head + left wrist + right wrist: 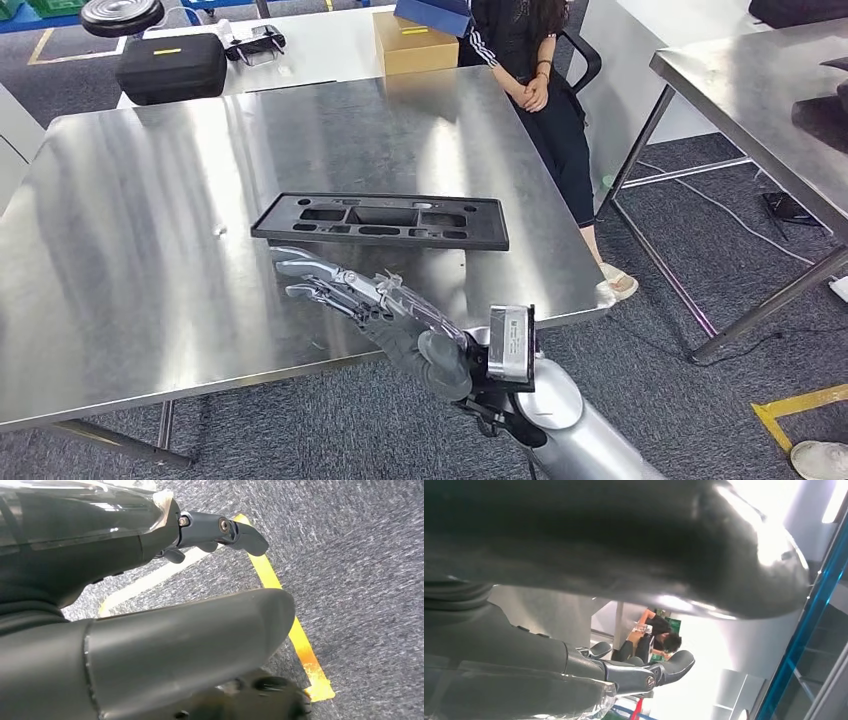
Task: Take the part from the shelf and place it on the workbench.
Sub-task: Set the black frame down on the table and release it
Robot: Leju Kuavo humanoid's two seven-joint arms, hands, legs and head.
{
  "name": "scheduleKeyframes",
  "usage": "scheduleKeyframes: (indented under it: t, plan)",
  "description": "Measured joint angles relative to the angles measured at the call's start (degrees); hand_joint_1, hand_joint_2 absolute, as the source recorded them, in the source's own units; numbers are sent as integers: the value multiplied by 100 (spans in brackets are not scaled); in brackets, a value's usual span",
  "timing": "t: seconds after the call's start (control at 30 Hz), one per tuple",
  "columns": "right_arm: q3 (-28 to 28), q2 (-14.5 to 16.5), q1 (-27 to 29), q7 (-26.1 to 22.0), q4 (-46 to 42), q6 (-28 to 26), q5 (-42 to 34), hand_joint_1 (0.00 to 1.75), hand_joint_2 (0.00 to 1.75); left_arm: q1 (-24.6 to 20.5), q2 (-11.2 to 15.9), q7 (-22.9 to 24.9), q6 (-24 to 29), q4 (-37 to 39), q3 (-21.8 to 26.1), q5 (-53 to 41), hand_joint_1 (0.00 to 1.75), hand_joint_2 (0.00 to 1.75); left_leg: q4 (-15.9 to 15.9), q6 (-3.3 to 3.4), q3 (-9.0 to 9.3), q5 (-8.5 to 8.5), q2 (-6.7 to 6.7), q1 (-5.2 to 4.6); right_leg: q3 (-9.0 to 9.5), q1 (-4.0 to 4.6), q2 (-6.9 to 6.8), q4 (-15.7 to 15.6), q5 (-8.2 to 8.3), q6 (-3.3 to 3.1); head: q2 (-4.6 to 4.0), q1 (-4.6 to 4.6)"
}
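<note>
One black part lies flat on my worktop. My right hand, just beside it, fingers spread, holds nothing. My left hand hangs over carpet, fingers' state unclear.

Right robot hand reaches forward, fingers extended and apart, holding nothing

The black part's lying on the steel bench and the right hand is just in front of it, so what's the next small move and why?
Probably back the whole body away from the workbench, right hand held still. The black part lies flat on the workbench, and the hand hovers beside its near edge with fingers spread, holding nothing, so the placing looks done. The left hand hangs over the floor.
</note>
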Motion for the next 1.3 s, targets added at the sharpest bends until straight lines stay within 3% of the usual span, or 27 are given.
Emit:
scheduleKeyframes:
  t: [0.1, 0.13, 0.2, 0.27, 0.33, 0.37, 0.4, 0.47, 0.53, 0.57, 0.63, 0.67, 0.7, 0.77, 0.8, 0.83, 0.87, 0.9, 0.93, 1.0, 1.07, 1.17, 1.23, 1.3]
  plan:
    - [-3, 3, 5, -5, 0, 2, 2, 0, 0, 2, -2, -3, -11, 0, 0, 27, 0, 0, -94, 66, -37, 81, 13, -46, -19, -9, -20, -2, 69, 115, 0, -1]
    - [-6, 4, 7, -5, 1, 2, 2, 0, 0, 4, -4, -3, -15, 0, 0, 35, 0, 0, -114, 106, -74, 138, 25, -39, -67, -11, -20, 63, 6, 127, 0, 3]
    - [-13, 3, 12, -5, 0, 5, 3, 0, 0, 3, -5, -2, -19, 0, 1, 43, 0, 0, -146, 177, -158, 242, 52, -17, -201, -9, -19, 326, -248, 97, 0, 19]
    - [-16, 0, 23, -4, 0, 16, 5, 0, 0, 3, -1, -2, -28, 0, 2, 50, 0, 0, -143, 205, -258, 323, 62, -21, -381, -15, -19, 889, -632, 55, 0, 33]
    - [-18, -4, 48, -2, 3, 27, 7, 0, 0, 4, -3, -2, -39, 0, 2, 63, 0, 0, -135, 195, -390, 428, 77, -26, -500, -28, -20, 1512, -906, 85, 0, 33]
    - [-19, -7, 60, 0, 5, 29, 7, 0, 0, 4, -5, -2, -43, 0, 2, 73, 0, 0, -129, 186, -454, 482, 83, -26, -441, -39, -21, 1606, -915, 135, 0, 33]
    - [-20, -8, 67, 1, 7, 30, 7, 0, 0, 4, -7, -2, -43, 0, 2, 83, 0, 0, -124, 172, -514, 528, 87, -24, -267, -51, -22, 1460, -839, 196, 0, 33]
    - [-27, -7, 67, 2, 8, 32, 12, 0, 0, 4, -8, -2, -49, 0, 2, 97, 0, 0, -109, 130, -597, 599, 90, -23, 323, -71, -25, 654, -676, 274, 0, 33]
    - [-38, -2, 61, 8, 8, 35, 32, 0, 0, 3, -8, -1, -61, 0, 2, 103, 0, 0, -99, 62, -644, 667, 91, -36, 754, -48, -22, -6, -638, 247, 1, 29]
    - [-40, -1, 61, 11, 9, 36, 44, 0, 0, 3, -8, 1, -71, 0, 2, 105, 0, 0, -101, 25, -658, 705, 91, -44, 808, -30, -18, -128, -651, 213, 1, 25]
    - [-41, -1, 60, 20, 15, 37, 65, 0, 0, 5, -7, 4, -89, 2, 2, 108, 0, 0, -106, -45, -681, 759, 85, -39, 746, -43, -19, -149, -595, 123, 0, 24]
    - [-40, 4, 56, 22, 18, 37, 74, 0, 0, 6, -5, 5, -94, 3, 2, 108, 0, 0, -68, -74, -714, 706, 73, -30, 710, -66, -23, -155, -553, 62, 0, 16]
    - [-39, 11, 52, 25, 21, 37, 81, 0, 0, 8, -5, 7, -96, 5, 2, 108, 0, 0, 53, -99, -774, 553, 58, -18, 672, -92, -33, -166, -501, -12, 1, 8]
    - [-38, 25, 45, 25, 29, 37, 88, 0, 0, 10, -7, 19, -97, 7, 1, 108, 0, 0, 628, -144, -979, 24, 32, -2, 566, -106, -47, -169, -389, -107, 1, -17]
    - [-37, 28, 48, 25, 37, 37, 91, 0, 0, 10, -8, 30, -98, 7, 0, 108, 0, 0, 1012, -166, -1087, -218, 28, 4, 499, -102, -52, -166, -334, -125, 1, -25]
    - [-34, 29, 53, 25, 46, 37, 93, 0, 0, 10, -6, 44, -99, 7, 0, 108, 0, 0, 1330, -186, -1155, -350, 26, 6, 431, -98, -54, -162, -282, -120, 1, -26]
    - [-31, 29, 59, 25, 57, 38, 95, 0, 0, 11, -4, 61, -102, 7, 0, 108, 0, 0, 1495, -202, -1144, -354, 27, 13, 364, -95, -56, -157, -231, -108, 0, -28]
    - [-27, 29, 64, 25, 67, 38, 97, 0, 0, 11, 0, 70, -105, 8, 0, 108, 0, 0, 1455, -213, -1034, -249, 28, 23, 303, -98, -57, -151, -186, -89, 0, -27]
    - [-25, 29, 67, 25, 76, 40, 99, 0, 0, 9, 5, 78, -107, 8, 0, 108, 0, 0, 1200, -221, -811, -92, 29, 38, 248, -104, -56, -138, -145, -65, 1, -29]
    - [-25, 30, 64, 25, 85, 50, 102, 0, 0, -2, 12, 81, -108, 8, 0, 108, 0, 0, 410, -223, -249, 79, 12, 60, 153, -97, -54, -90, -81, 0, 1, -30]
    - [-26, 31, 61, 26, 87, 62, 104, 0, 0, -10, 12, 80, -108, 7, 0, 108, 0, 0, -62, -184, 31, 61, -20, 39, 95, -71, -58, -54, -17, 90, 0, -27]
    - [-25, 27, 64, 27, 91, 79, 105, 0, 0, -10, 8, 79, -108, 8, 0, 108, 0, 0, -108, -8, -58, 143, -13, -2, 28, -70, -61, -33, 27, 209, 1, -21]
    - [-28, 19, 67, 27, 96, 83, 105, 0, 0, -14, 11, 79, -108, 9, 1, 108, 0, 0, -130, 136, -183, 262, 21, -4, -126, -74, -57, 290, -279, 183, 1, -9]
    - [-30, 8, 68, 27, 99, 85, 105, 0, 0, -19, 19, 79, -107, 9, 2, 108, 0, 0, -124, 202, -329, 386, 44, -23, -349, -76, -51, 1020, -782, 118, 1, 3]
